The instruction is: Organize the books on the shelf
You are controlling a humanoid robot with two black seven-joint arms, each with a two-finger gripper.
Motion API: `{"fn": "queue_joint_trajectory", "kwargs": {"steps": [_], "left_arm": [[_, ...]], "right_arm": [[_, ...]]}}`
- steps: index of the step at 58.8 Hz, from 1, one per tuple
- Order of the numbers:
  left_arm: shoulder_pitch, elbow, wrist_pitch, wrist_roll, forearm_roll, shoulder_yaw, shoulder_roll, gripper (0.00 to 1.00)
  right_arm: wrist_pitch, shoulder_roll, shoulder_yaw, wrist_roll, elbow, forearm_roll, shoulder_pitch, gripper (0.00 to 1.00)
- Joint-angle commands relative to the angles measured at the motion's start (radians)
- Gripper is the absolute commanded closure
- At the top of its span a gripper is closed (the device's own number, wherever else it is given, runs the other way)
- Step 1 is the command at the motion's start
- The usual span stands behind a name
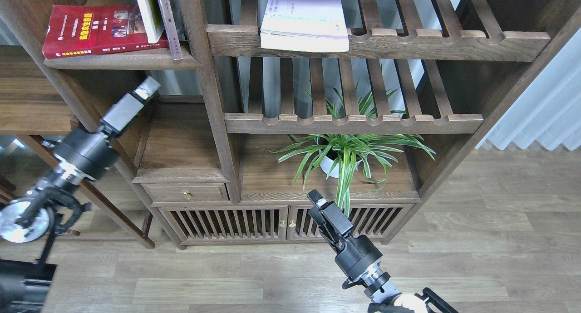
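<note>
Left gripper [146, 88]: raised below the solid-board shelf [122, 59], empty, seen end-on; finger spread cannot be told. Right gripper [317, 203]: low, in front of the cabinet doors [254, 222], holding nothing, fingers look pressed together. On the shelf, dark red book [91, 29] lies flat; lime-green book [149, 11] stands on it, tilted, beside a grey upright panel [169, 22]. White-lavender book [303, 19] lies flat on the upper slatted shelf [408, 43]. Potted plant [347, 152] sits under the lower slats.
</note>
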Motion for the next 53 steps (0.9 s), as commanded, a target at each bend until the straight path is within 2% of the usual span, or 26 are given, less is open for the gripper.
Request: {"fn": "queue_joint_trajectory", "kwargs": {"steps": [1,17,24,35,53], "left_arm": [[0.004,0.03,0.0,-0.035,-0.036,0.003,-0.014,0.0],[0.154,0.033,0.0,-0.035,-0.036,0.02,-0.014,0.0],[0.154,0.059,0.0,-0.026,-0.038,0.086,-0.014,0.0],[0.187,0.061,0.0,-0.024,-0.039,0.11,-0.014,0.0],[0.208,0.101,0.0,-0.049,-0.076,0.156,-0.014,0.0]], "right_arm": [[0.0,0.0,0.0,0.0,0.006,0.0,-0.002,0.02],[0.0,0.0,0.002,0.0,0.02,0.0,-0.007,0.02],[0.0,0.0,0.002,0.0,0.021,0.001,-0.007,0.02],[0.0,0.0,0.003,0.0,0.021,0.001,-0.007,0.02],[0.0,0.0,0.016,0.0,0.021,0.015,-0.007,0.02]]}}
